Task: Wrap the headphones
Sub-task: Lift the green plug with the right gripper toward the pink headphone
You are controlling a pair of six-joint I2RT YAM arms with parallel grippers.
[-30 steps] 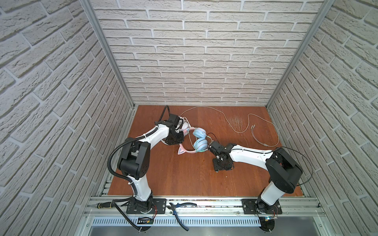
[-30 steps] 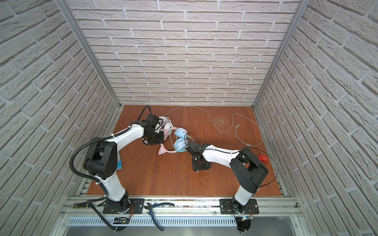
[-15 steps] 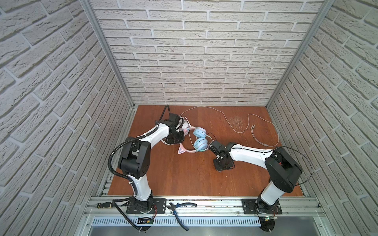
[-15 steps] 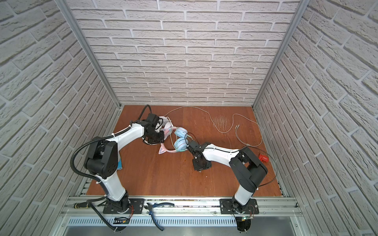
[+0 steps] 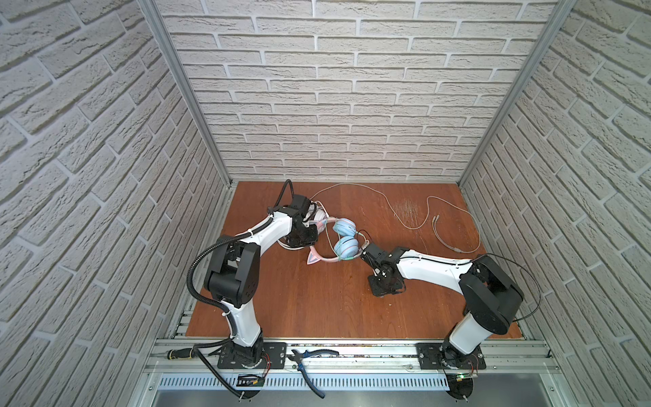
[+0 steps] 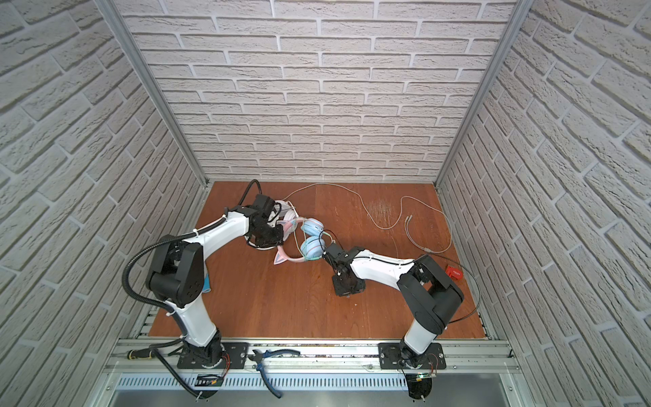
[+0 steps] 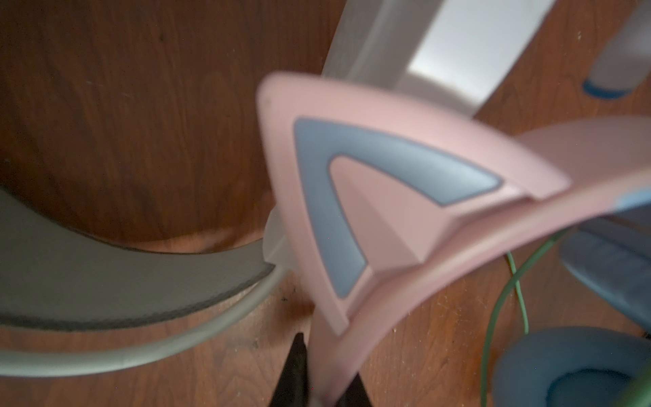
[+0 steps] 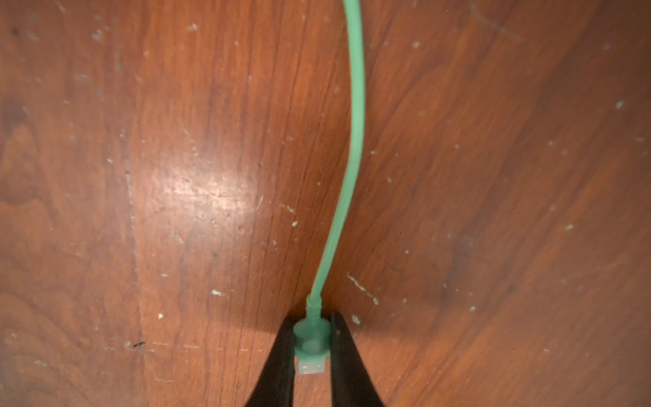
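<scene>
The cat-ear headphones (image 5: 343,236) (image 6: 311,243) lie mid-table, with a pink band and light-blue cups. My left gripper (image 5: 313,227) (image 7: 324,366) is shut on the pink band just below a cat ear (image 7: 352,197). Their green cable (image 8: 355,105) runs to a plug (image 8: 311,338), and my right gripper (image 5: 364,248) (image 8: 311,326) is shut on that plug, low over the wood. The white headphones (image 5: 318,213) lie mostly under my left wrist. Their grey-padded band (image 7: 105,282) shows in the left wrist view, and their white cable (image 5: 405,218) loops across the back right.
A small red object (image 6: 454,273) sits by the right wall. A blue item (image 6: 207,282) shows behind the left arm. Pliers (image 5: 306,356) and a screwdriver (image 5: 179,352) rest on the front rail. Brick walls enclose the wooden table (image 5: 317,303) on three sides.
My right gripper's jaws have closed onto the green plug. The left arm and the cat-ear headphones have shifted slightly toward the back.
</scene>
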